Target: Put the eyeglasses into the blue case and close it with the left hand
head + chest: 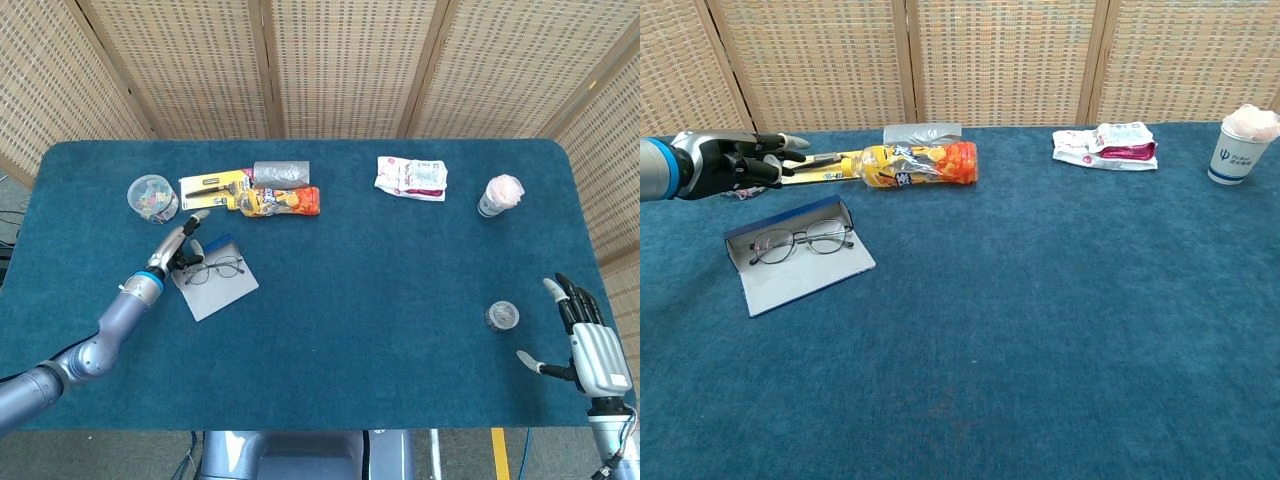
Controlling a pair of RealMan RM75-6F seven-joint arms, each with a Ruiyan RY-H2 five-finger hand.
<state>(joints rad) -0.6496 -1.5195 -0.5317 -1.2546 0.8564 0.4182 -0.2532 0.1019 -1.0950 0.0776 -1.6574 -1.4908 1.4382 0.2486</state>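
The left hand [180, 244] reaches out low over the blue felt table [400, 300], palm turned sideways, fingers straight, slightly apart and holding nothing, just at eleven o'clock of the blue case [213, 279]. The case lies open, a flat grey-lined flap with a blue rim, and the thin wire-framed eyeglasses [213, 269] rest in it, lenses round. At the table's four o'clock corner the right hand [592, 349] rests with fingers spread, near a small round tin [501, 316].
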